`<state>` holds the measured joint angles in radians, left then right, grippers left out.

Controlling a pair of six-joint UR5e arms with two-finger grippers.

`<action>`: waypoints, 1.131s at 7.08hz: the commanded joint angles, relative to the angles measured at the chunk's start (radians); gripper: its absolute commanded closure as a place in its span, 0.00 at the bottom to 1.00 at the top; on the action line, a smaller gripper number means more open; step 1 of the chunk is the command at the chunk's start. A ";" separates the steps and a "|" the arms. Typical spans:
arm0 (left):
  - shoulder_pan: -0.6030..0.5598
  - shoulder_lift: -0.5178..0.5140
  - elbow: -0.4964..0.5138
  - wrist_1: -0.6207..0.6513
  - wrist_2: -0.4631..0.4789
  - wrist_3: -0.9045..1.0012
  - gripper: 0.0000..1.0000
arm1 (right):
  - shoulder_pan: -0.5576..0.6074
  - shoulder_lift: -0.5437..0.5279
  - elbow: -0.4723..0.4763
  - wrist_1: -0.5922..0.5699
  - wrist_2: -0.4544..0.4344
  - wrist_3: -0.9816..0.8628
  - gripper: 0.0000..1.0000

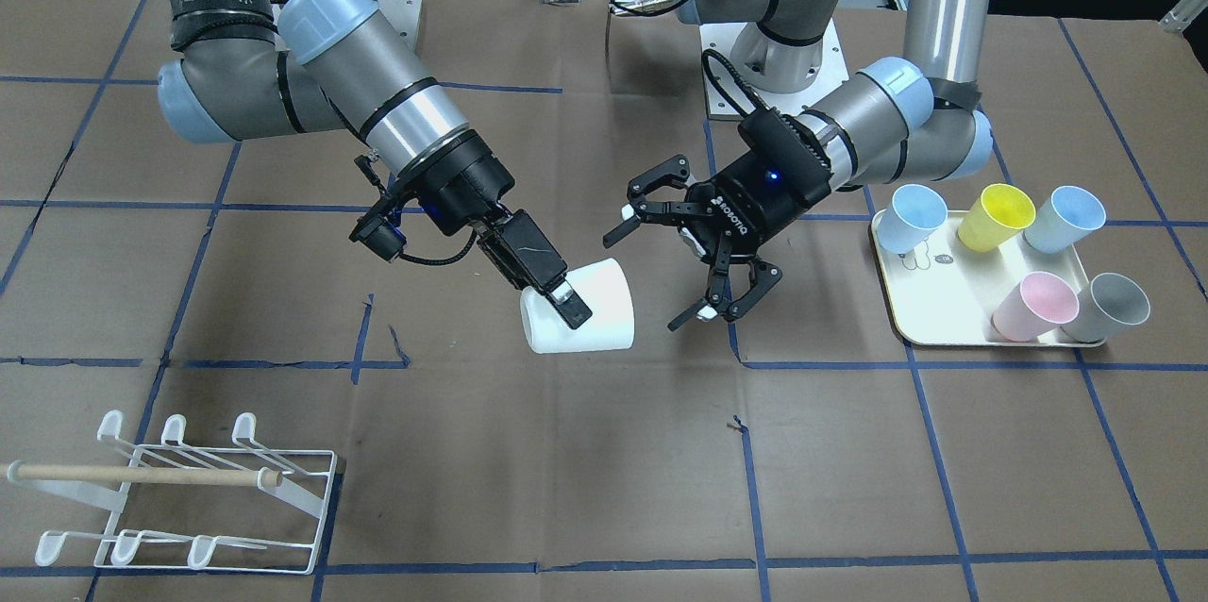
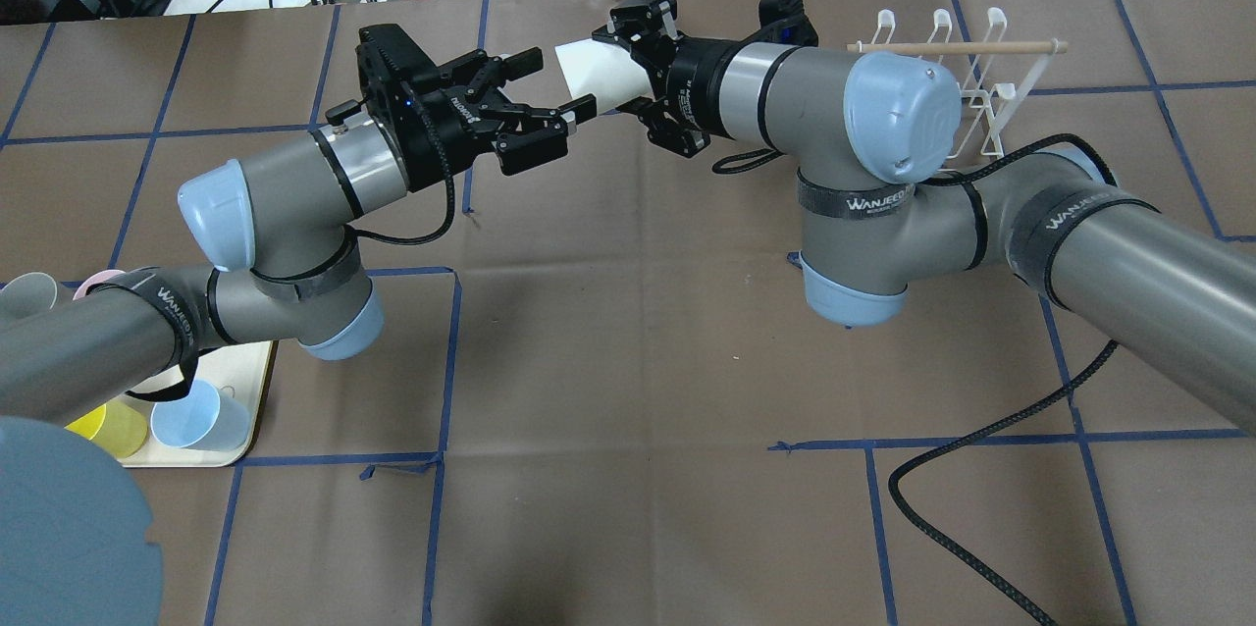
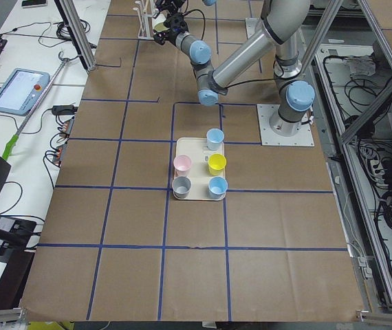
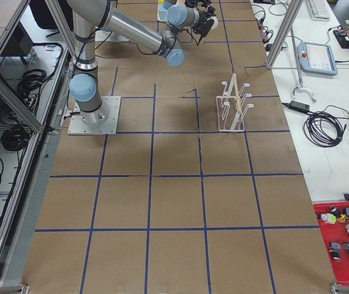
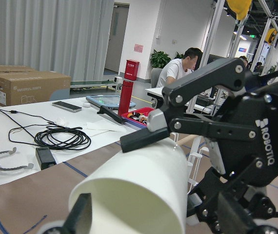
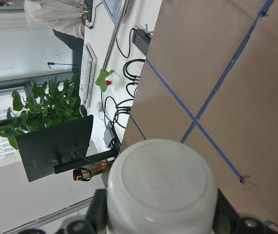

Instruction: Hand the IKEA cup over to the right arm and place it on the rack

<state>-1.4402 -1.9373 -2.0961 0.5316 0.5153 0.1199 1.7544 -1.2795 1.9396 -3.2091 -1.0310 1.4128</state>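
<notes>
Read across the front-facing view, the white wire rack (image 1: 151, 476) stands on the brown-papered counter (image 1: 566, 489) near the edge farthest from the robot, toward the end on the robot's right, with no cup on it. Next, the right arm (image 1: 377, 83) slants down toward the middle of the counter. Its right end effector (image 1: 566, 309) is clamped on the base end of the white IKEA cup (image 1: 604, 300), which it holds tipped on its side and clear of the surface. Just beside the cup's wider end is the left end effector (image 1: 648, 275), released, its linkage fingers spread wide; I cannot tell whether a fingertip touches the cup. Toward the counter's other end lies a cream tray (image 1: 906, 319) carrying five cups: blue (image 1: 917, 217), yellow (image 1: 996, 217), blue (image 1: 1065, 218), pink (image 1: 1033, 305) and grey (image 1: 1106, 308).
</notes>
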 commanded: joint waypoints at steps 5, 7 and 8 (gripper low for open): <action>0.198 -0.012 0.051 -0.109 0.028 -0.025 0.03 | -0.136 -0.006 -0.005 -0.008 -0.004 -0.137 0.54; 0.152 0.000 0.125 -0.328 0.275 -0.025 0.03 | -0.179 -0.009 -0.008 -0.006 -0.015 -0.455 0.59; 0.097 0.009 0.172 -0.461 0.451 -0.025 0.03 | -0.190 -0.017 -0.010 -0.002 -0.046 -0.659 0.62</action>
<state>-1.2921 -1.9385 -1.9737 0.2147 0.7809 0.0952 1.5821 -1.2900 1.9313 -3.2146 -1.0524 0.9772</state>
